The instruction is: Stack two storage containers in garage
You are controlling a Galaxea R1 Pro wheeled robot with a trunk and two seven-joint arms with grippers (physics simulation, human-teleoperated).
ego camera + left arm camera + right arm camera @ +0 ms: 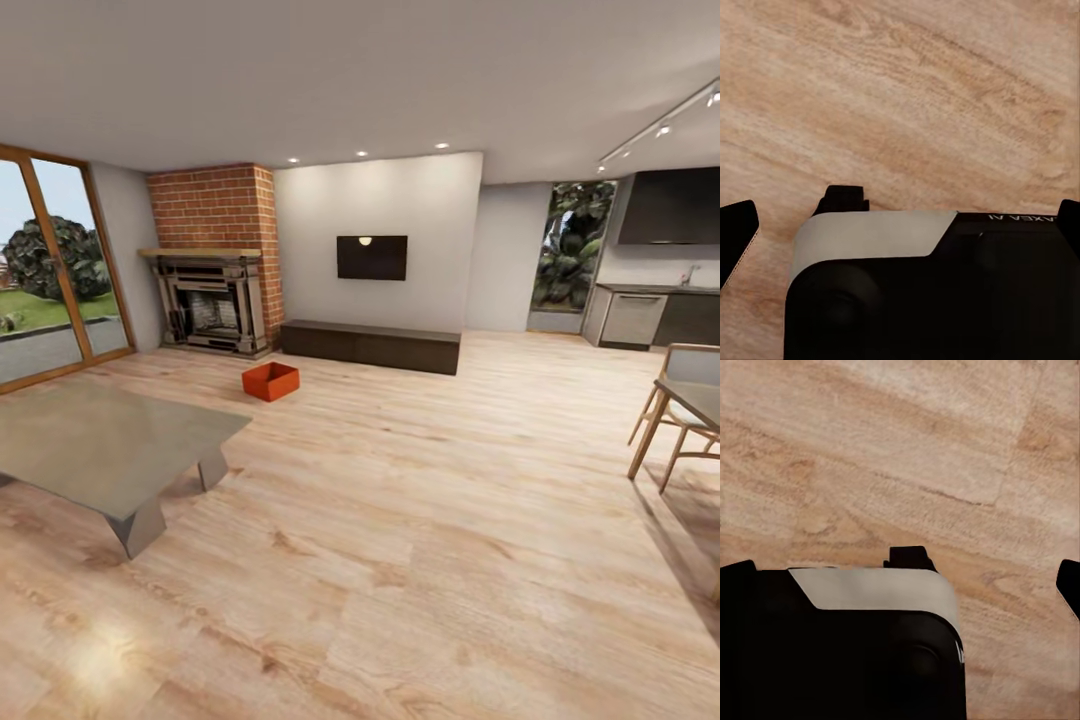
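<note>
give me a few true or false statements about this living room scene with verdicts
1. An orange-red rectangular plastic bin sits on the light wood plank floor. True.
2. The bin rests on the grey low table. False: it is on the floor, beyond the table.
3. The black wall TV hangs above the long low dark-brown cabinet. True.
4. The red brick fireplace stands right of the TV. False: it stands left.

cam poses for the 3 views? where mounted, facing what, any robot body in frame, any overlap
Head view: on the robot's head, facing forward across the living room; storage container on the wood floor before the fireplace; no robot body.
Left wrist view: on the left arm, facing down at floor planks; dark robot body below.
Right wrist view: on the right arm, facing down likewise; dark robot body.
Shared: all three show the wood floor.
</note>
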